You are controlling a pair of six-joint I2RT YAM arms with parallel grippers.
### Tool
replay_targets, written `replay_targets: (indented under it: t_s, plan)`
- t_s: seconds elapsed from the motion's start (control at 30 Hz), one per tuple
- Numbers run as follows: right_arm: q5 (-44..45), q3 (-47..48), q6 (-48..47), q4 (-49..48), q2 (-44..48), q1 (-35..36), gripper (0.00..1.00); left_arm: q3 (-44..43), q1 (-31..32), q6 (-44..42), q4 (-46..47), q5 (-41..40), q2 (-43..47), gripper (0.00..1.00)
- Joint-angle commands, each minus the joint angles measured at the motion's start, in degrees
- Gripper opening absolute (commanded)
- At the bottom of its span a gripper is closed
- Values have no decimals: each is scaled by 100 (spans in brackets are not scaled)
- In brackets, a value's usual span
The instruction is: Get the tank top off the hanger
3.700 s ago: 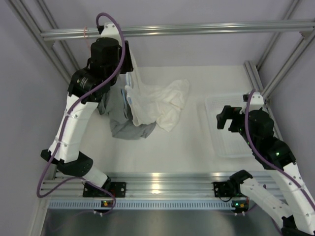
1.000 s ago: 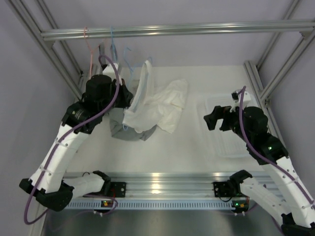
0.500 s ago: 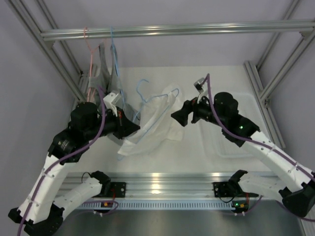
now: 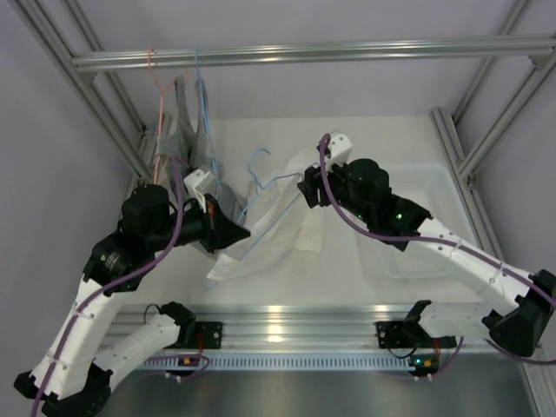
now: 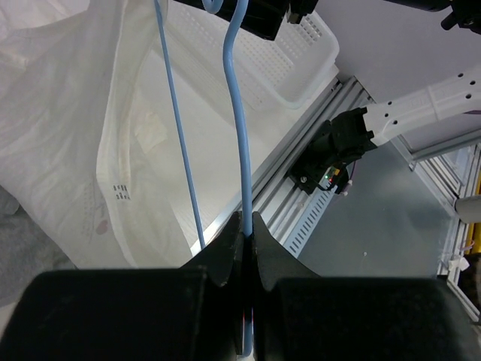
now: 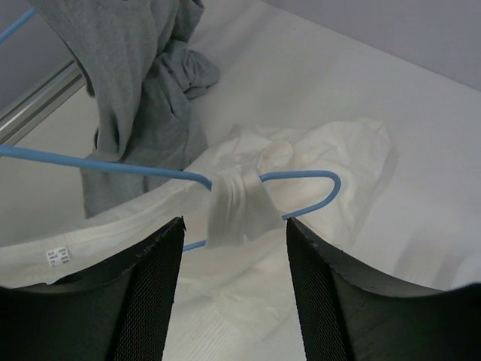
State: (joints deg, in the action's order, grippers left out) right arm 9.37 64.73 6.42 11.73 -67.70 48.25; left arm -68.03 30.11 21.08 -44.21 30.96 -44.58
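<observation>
A white tank top (image 4: 269,228) hangs on a blue wire hanger (image 4: 261,178) held above the table's middle. My left gripper (image 4: 239,233) is shut on the hanger's wire (image 5: 242,150) near its lower end. In the right wrist view one strap (image 6: 239,204) is draped over the hanger's shoulder bend (image 6: 319,188). My right gripper (image 4: 306,187) is open, its fingers (image 6: 146,293) spread either side of that strap, just short of it. The tank top's body (image 5: 68,143) hangs left of the wire in the left wrist view.
A grey garment (image 6: 135,98) hangs on the rail (image 4: 304,54) at back left with pink and blue hangers (image 4: 161,95). More white cloth (image 6: 338,158) lies on the table. A white perforated basket (image 4: 408,226) sits at the right, under my right arm.
My left gripper has carried the hanger and tank top from the rail down toward the table's middle. My right arm has swung left from the basket up to the hanger's shoulder.
</observation>
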Motion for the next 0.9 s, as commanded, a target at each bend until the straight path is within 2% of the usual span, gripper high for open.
replay_targets:
  t_s: [0.0,0.1,0.27,0.3,0.37,0.4,0.43,0.47,0.73,0.87]
  plan:
    - [224,391,-264,-355,-173,88,56,-149,21,10,492,340,125,0]
    - [180,435,-255,-355,-313,97,49,-184,21,1,501,446,134,0]
    - [22,462,-141,-373,-428,97,49,-228,21,-25,518,367,151,0]
    - [21,453,-132,-390,-419,88,46,-228,13,-16,510,367,151,0]
    - [100,426,-123,-408,-411,97,32,-228,21,-16,509,341,134,0]
    - [127,426,-132,-408,-410,97,12,-228,13,-25,509,332,134,0]
    - [223,418,-114,-408,-384,97,4,-220,21,-34,509,323,134,0]
    - [258,418,-123,-408,-375,97,0,-219,21,-43,509,306,134,0]
    - [768,426,-246,-382,-15,-17,0,-88,21,-446,290,341,283,0]
    - [707,479,-150,-338,73,-429,0,87,21,-710,44,340,440,0]
